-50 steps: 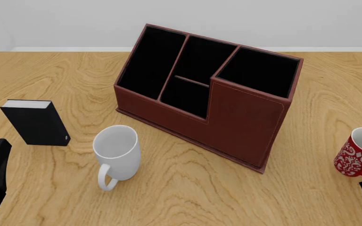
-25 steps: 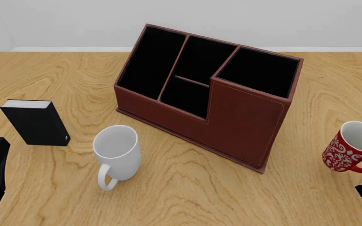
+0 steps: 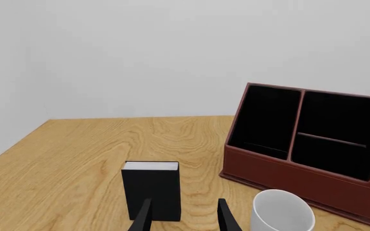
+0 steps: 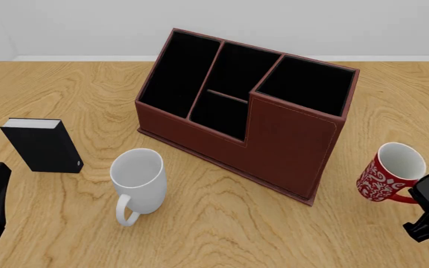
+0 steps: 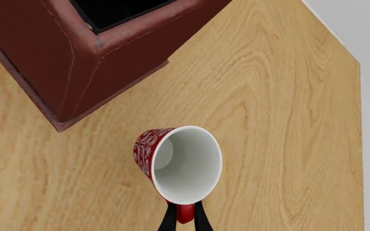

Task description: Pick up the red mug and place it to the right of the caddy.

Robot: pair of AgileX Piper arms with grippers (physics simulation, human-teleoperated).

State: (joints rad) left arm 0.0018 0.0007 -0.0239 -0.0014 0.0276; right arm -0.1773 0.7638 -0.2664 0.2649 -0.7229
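Across the whole front view runs the wooden table (image 4: 73, 84), its far edge meeting a pale wall. Centre frame stands the caddy (image 4: 289, 148), reddish-brown with black-lined compartments and a slanted top. Left of centre, lower down, sits a plain white mug (image 4: 140, 181), handle toward the camera, and further left a small black box (image 4: 43, 145) stands upright. At the right edge, just beside the caddy's right end, the red mug (image 4: 386, 173) leans with its white mouth tipped up and to the right. The right gripper (image 5: 184, 217) has its thin fingers pinched on the mug's red handle. At the lower left corner, the left gripper (image 3: 183, 216) holds nothing, fingers spread apart, pointing toward the black box.
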